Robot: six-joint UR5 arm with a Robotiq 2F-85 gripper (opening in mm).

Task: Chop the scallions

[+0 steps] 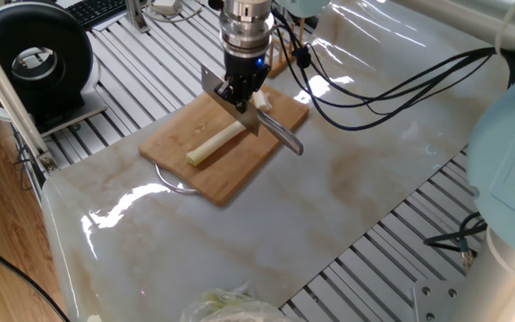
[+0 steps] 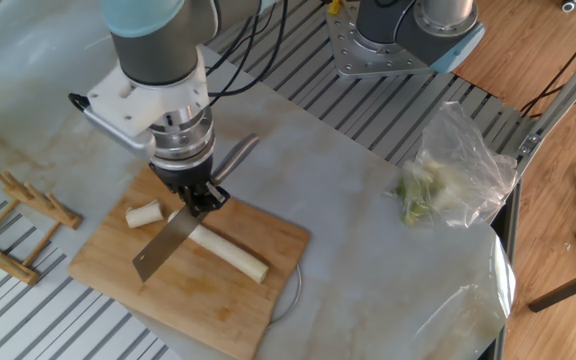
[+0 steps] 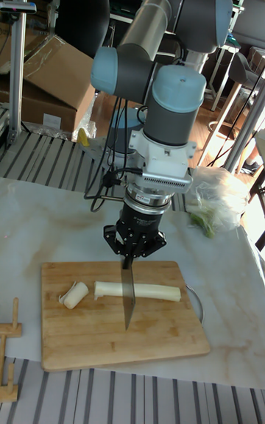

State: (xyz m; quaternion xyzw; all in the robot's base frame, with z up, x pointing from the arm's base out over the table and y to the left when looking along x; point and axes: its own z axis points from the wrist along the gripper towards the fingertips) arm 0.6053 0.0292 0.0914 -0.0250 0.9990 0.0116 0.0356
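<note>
A wooden cutting board lies on the marble table. On it lies the long pale scallion stalk. A short cut chunk rests apart from the stalk's cut end. My gripper is shut on a knife, holding it where blade meets handle. The blade points down across the stalk near its cut end. I cannot tell whether it touches the stalk. The grey handle sticks out behind.
A clear bag of leafy greens lies off the board. A wooden rack stands beside the board. A second arm's base sits behind the table; cables trail over it.
</note>
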